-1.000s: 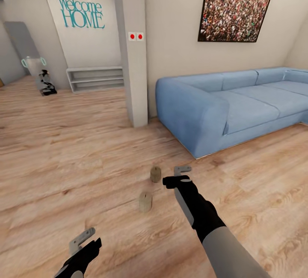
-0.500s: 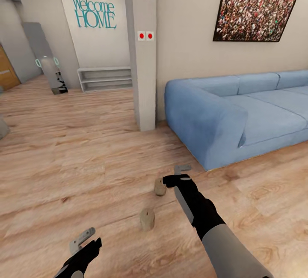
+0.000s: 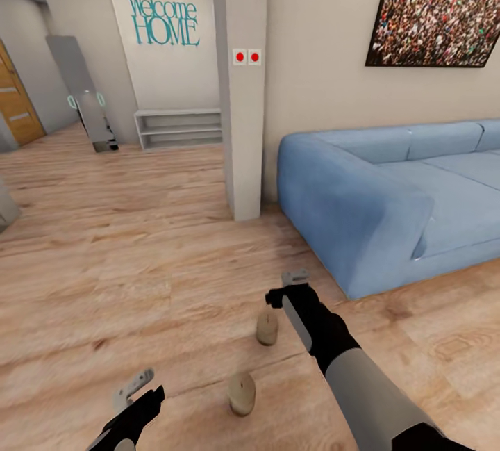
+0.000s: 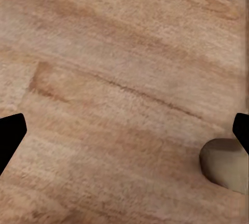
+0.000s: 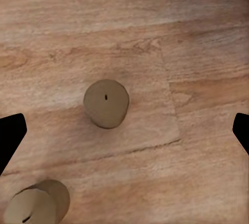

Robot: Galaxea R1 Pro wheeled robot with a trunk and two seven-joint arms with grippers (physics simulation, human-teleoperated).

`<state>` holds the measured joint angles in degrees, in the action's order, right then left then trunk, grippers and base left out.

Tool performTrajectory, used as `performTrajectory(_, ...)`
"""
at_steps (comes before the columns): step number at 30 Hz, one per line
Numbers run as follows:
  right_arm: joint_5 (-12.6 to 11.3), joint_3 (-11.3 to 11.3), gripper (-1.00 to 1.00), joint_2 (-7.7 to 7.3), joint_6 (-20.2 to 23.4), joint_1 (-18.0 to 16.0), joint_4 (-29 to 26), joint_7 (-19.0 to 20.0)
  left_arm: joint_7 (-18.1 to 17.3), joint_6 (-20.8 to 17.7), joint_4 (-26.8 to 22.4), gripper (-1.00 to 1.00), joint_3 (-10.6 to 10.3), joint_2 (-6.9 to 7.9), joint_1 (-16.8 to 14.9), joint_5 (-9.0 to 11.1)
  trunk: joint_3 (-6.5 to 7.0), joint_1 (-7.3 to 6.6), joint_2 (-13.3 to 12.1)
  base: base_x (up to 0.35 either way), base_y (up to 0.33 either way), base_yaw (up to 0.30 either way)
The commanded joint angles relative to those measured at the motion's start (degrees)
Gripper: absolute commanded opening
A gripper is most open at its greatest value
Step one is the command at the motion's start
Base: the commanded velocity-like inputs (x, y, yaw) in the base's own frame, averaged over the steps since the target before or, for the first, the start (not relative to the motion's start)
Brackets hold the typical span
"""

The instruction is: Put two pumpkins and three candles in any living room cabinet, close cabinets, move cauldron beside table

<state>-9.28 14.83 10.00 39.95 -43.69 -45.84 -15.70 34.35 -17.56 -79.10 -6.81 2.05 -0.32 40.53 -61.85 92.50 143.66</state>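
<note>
The wood floor (image 3: 139,242) runs all around me, out to a white wall with teal "Welcome HOME" lettering (image 3: 164,17) and a low white shelf (image 3: 179,128) under it. A blue sofa (image 3: 389,194) sits to my right against the wall, below a big speckled picture (image 3: 441,10). A square white pillar (image 3: 244,83) with two red buttons (image 3: 247,56) stands just left of the sofa's arm. A grey panel (image 3: 82,93) leans far off on the left, near a wooden door (image 3: 17,100).

My right arm reaches forward over the floor, and my right gripper (image 3: 295,284) hangs above the far candle (image 3: 267,328), not touching it. From the right wrist, that candle (image 5: 106,103) stands upright between my spread fingertips (image 5: 10,136), wick up; the jaws are wide apart and hold nothing. The near candle (image 3: 242,394) stands upright on the floor, a little closer to me and apart from the first.

My left gripper (image 3: 135,390) is low at my left, jaws parted and empty, with the near candle (image 4: 225,164) just beside one fingertip (image 4: 241,129).
</note>
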Motion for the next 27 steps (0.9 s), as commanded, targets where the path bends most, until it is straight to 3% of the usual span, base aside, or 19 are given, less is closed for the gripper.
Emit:
performTrajectory(1, -1.11, 0.11, 1.00, 0.00, 0.56, -0.68, 1.23, -0.48, 0.46, -0.11, -0.09, 1.00, -0.13, 0.06, -0.03, 0.34, -0.06, 0.02, 0.02, 0.338, 0.004, 0.003)
performTrajectory(11, -2.57, 0.18, 1.00, 0.00, 1.34, -1.84, 4.49, -0.39, 0.88, -0.38, -1.82, 1.00, -0.11, -0.18, -0.03, 0.34, -0.01, 0.02, 0.02, 0.253, 0.080, 0.021)
performTrajectory(16, -2.65, 0.19, 1.00, 0.00, 1.70, -2.12, 4.54, -0.45, 1.24, -1.61, -4.53, 1.00, -0.17, -0.49, -0.29, 0.33, 0.14, 0.02, 0.02, 0.034, 0.016, 0.213)
performTrajectory(19, -2.67, 0.20, 1.00, 0.00, 1.78, -2.29, 4.60, -0.46, 1.34, -4.98, -4.91, 1.00, -0.03, -0.49, -1.61, 0.20, 0.23, 0.02, 0.02, 0.007, 0.003, 0.267)
performTrajectory(22, -2.67, 0.20, 1.00, 0.00, 1.79, -2.33, 4.61, -0.53, 1.65, -5.94, -5.87, 1.00, -0.01, -0.62, -1.92, 0.31, 0.28, 0.02, 0.02, 0.002, 0.001, 0.280)
performTrajectory(27, -2.83, -0.03, 1.00, 0.00, 1.85, -2.37, 4.57, -0.80, 4.08, -6.80, -10.24, 1.00, -0.17, -1.35, -2.09, 0.97, 0.08, 0.05, 0.04, 0.001, 0.000, 0.211)
